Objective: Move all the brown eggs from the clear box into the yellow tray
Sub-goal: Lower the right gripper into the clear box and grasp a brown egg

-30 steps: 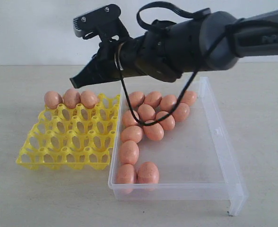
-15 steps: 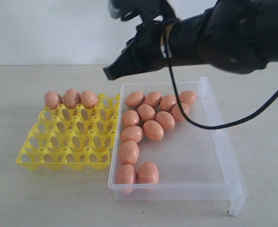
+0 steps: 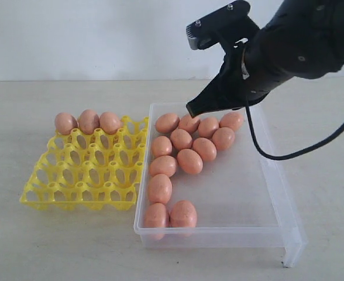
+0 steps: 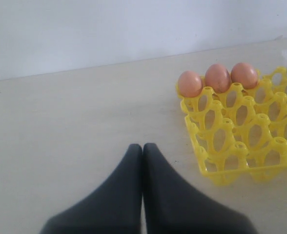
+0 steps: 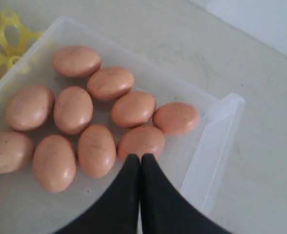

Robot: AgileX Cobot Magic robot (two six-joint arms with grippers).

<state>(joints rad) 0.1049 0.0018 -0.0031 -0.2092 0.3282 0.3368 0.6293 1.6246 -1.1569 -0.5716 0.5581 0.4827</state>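
Three brown eggs (image 3: pixel 88 122) sit in the far row of the yellow tray (image 3: pixel 84 175); the left wrist view shows them too (image 4: pixel 217 78) on the tray (image 4: pixel 241 141). Several more brown eggs (image 3: pixel 189 161) lie loose in the clear box (image 3: pixel 265 193) to the tray's right. My right gripper (image 3: pixel 192 109) hangs shut and empty above the box's far end, over the far eggs (image 5: pixel 141 141), box rim (image 5: pixel 216 131) beside it. My left gripper (image 4: pixel 142 146) is shut with nothing in it, over bare table to the left of the tray.
A pale tabletop (image 3: pixel 43 246) surrounds tray and box, with a white wall (image 3: pixel 72 35) behind. A black cable (image 3: pixel 289 155) from the right arm loops over the box's right side. The box's flange (image 3: pixel 292 246) hangs off its near right corner.
The right arm has swung to the right, from above the tray's far edge to above the box's far end. Eggs, tray and box have not moved.
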